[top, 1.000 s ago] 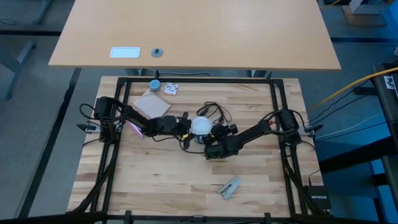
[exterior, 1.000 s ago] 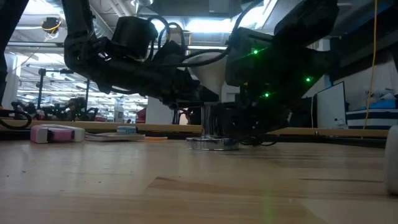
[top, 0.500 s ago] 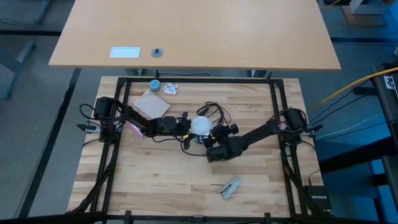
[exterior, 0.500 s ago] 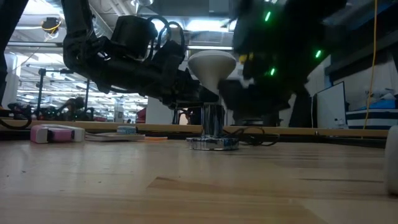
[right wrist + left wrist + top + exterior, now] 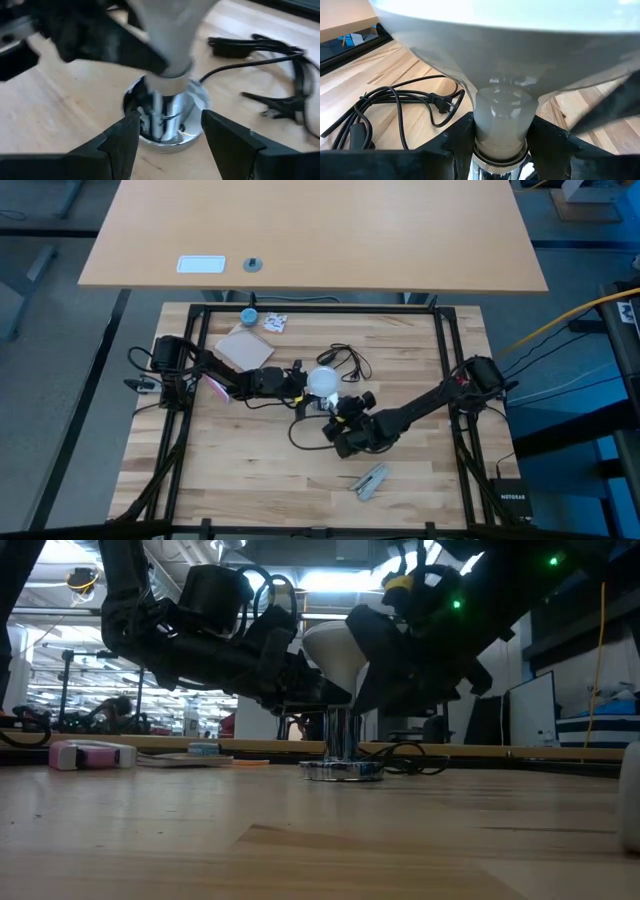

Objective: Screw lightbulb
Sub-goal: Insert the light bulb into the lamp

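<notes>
The left claw [image 5: 501, 145] grips the neck of the bulb [image 5: 322, 381] standing upright in a silver socket [image 5: 167, 120], while the right claw [image 5: 167, 137] stands open just beside it.

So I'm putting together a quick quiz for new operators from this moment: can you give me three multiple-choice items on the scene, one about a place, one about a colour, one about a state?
1. Where does the lightbulb stand?
A. on the shiny socket base mid-table
B. beside the blue cap
C. on the far desk

2. What colour is the cord lying on the table?
A. white
B. yellow
C. black

3. How is the left gripper set?
A. away from the bulb
B. closed on the bulb's neck
C. holding the cord

Answers: 1 A, the low view shows the neck in the silver base. 2 C, the left wrist view shows a black coil with a plug. 3 B, its fingers flank the neck there, while the right gripper is open beside the base.
</notes>
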`<state>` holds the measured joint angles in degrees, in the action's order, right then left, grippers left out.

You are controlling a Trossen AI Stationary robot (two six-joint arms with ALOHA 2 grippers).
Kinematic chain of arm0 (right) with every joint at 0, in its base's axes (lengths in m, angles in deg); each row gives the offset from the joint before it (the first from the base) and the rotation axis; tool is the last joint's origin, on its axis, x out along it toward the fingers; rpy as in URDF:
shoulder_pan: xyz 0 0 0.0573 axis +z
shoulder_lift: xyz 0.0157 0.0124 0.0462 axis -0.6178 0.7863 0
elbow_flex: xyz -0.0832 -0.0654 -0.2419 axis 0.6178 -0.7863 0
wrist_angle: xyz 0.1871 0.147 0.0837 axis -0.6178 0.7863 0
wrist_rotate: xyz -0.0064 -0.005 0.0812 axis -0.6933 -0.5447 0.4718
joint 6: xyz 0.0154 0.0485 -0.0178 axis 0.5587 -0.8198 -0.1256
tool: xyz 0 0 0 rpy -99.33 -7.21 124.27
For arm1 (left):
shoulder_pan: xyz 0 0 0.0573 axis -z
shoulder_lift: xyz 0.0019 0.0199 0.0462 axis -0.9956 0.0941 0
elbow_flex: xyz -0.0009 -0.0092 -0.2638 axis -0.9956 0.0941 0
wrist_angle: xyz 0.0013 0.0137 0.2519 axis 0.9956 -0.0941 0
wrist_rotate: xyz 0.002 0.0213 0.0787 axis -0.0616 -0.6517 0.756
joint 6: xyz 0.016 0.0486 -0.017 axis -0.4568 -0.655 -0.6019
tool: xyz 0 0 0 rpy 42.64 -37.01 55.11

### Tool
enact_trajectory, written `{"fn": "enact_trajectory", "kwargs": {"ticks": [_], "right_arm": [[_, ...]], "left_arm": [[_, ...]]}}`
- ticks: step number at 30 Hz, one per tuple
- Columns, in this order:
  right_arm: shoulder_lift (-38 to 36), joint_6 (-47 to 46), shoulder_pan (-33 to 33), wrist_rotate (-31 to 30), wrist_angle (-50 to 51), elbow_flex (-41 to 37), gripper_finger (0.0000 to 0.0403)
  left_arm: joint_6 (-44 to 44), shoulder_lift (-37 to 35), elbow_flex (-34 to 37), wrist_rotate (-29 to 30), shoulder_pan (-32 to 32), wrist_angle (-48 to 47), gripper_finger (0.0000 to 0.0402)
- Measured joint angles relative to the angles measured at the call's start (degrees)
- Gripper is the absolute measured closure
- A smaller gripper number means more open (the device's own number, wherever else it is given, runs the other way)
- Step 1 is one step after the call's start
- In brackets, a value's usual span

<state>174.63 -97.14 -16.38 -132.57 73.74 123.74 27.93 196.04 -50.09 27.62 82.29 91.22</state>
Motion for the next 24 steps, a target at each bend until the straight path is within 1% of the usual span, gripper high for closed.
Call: {"fn": "enact_trajectory", "kwargs": {"ticks": [5, 10, 13, 17, 20, 24], "right_arm": [[2.95, 2.89, -0.91, 0.59, -4.06, 0.02, 0.0178], [7.01, 3.37, -2.12, 5.44, -8.54, 0.02, 0.0178], [8.74, 4.2, -2.42, 5.24, -10.66, 0.06, 0.0178], [9.15, 2.74, -2.76, 4.47, -10.15, 0.22, 0.0178], [9.3, 2.28, -3.04, 2.53, -9.28, 0.24, 0.0178], [9.21, -1.22, -3.8, 3.95, -6.27, 0.37, 0.0178]], "left_arm": [[0.0, 0.0, 0.0, 0.04, 0.0, 0.2, 0.0245], [0.0, 0.0, 0.0, 0.06, -0.02, 0.36, 0.0245], [-0.1, 0.0, -0.01, 0.21, -0.04, 0.32, 0.0245], [-0.1, 0.0, 0.0, 0.37, -0.04, 0.28, 0.0245], [-0.08, 0.0, 0.0, 0.4, -0.04, 0.21, 0.0245], [-0.07, 0.0, -0.02, 0.33, -0.06, 0.04, 0.0245]]}}
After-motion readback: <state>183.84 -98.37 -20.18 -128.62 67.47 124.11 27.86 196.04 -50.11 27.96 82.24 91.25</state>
